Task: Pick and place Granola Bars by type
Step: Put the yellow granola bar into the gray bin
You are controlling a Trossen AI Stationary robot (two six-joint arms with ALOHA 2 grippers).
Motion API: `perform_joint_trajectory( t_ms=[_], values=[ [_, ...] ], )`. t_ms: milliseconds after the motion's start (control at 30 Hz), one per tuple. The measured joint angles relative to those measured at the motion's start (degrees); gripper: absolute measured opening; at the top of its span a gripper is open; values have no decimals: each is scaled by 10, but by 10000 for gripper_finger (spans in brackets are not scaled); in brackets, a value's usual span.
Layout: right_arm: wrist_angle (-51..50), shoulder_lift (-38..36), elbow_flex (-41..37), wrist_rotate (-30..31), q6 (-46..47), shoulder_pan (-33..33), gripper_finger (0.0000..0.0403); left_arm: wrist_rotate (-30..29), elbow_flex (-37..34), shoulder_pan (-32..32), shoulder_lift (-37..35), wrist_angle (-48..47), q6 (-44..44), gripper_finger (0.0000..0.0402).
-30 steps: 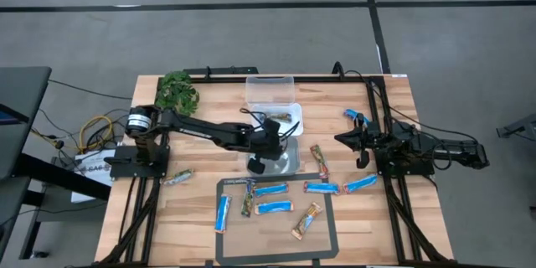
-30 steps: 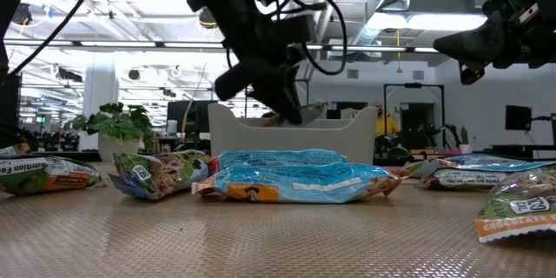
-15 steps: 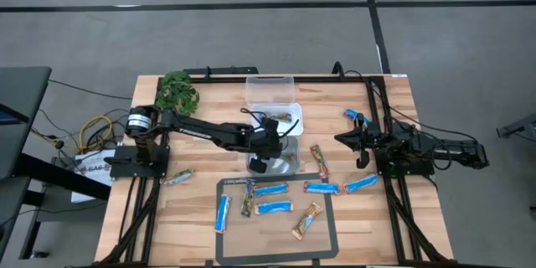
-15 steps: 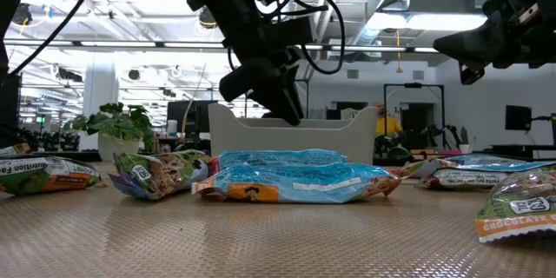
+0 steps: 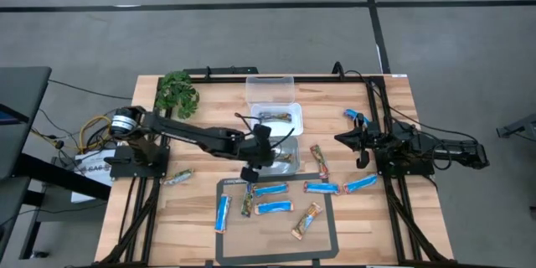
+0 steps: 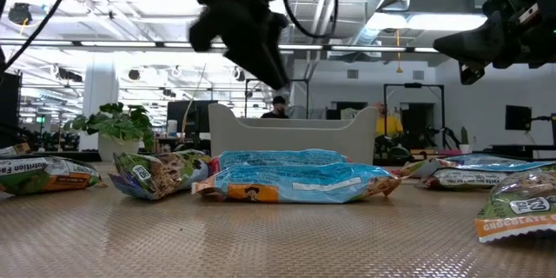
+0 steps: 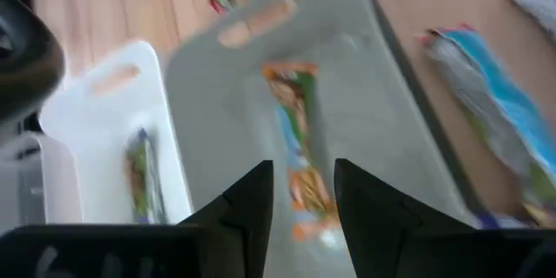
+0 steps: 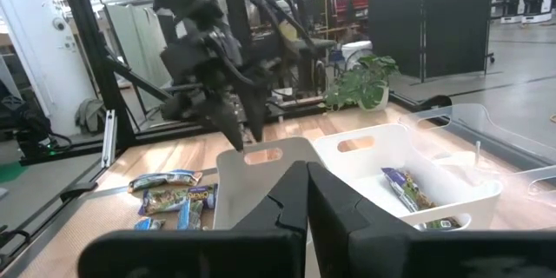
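Left gripper (image 5: 251,167) pulled back from grey bin (image 5: 291,165), fingers spread, one orange bar (image 7: 300,152) inside, right fingers pressed together.

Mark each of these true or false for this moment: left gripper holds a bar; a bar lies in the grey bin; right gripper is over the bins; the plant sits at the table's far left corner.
1. The left gripper holds a granola bar. False: its fingers stand apart with nothing between them.
2. A green-and-orange bar lies in the grey bin. True.
3. The right gripper hangs over the bins. False: it waits at the table's right side, shut.
4. The plant sits at the far left corner. True.
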Motion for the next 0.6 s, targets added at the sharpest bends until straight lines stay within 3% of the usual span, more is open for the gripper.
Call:
perform_joint_trajectory(
  t_ms=[167, 400, 600],
  values=[
    [0, 0, 0, 0, 0, 0, 0, 0, 0, -31, -42, -120, -86, 117],
    [0, 0, 0, 0, 0, 0, 0, 0, -2, -69, -89, -337, -300, 117],
    [0, 0, 0, 0, 0, 0, 0, 20, -65, -91, -138, -395, -474, 116]
  ],
)
